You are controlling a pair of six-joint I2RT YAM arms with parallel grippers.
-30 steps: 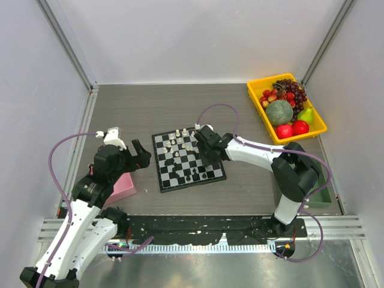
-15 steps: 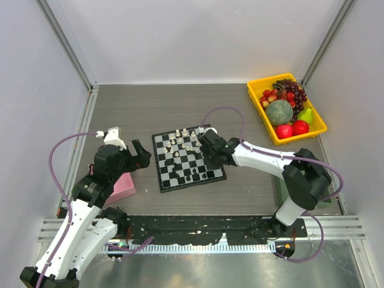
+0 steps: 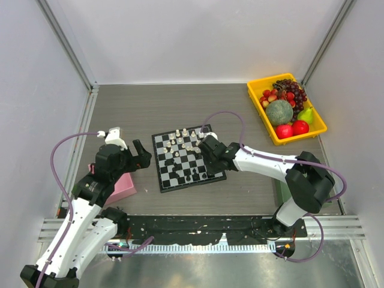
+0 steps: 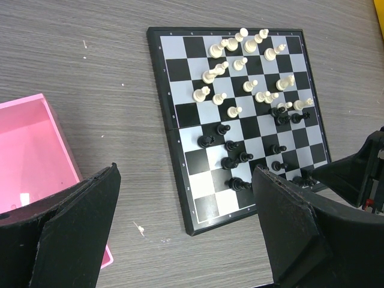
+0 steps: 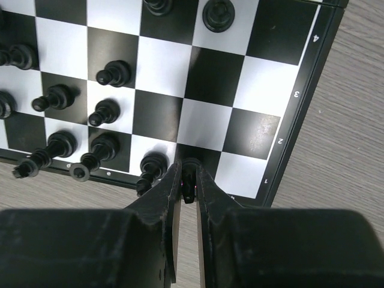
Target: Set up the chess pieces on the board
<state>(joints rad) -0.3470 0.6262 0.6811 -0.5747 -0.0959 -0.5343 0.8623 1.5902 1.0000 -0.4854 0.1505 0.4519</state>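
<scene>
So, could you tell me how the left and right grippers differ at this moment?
The left gripper is wide open; the right gripper is shut. The left hangs off the board, near the pink box; the right is down at the board's edge row. Both have black fingers.

Bright, even light; soft shadows

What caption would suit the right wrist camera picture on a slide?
The right gripper pinches a tiny black chess piece at the board edge, other black pieces standing nearby.
</scene>
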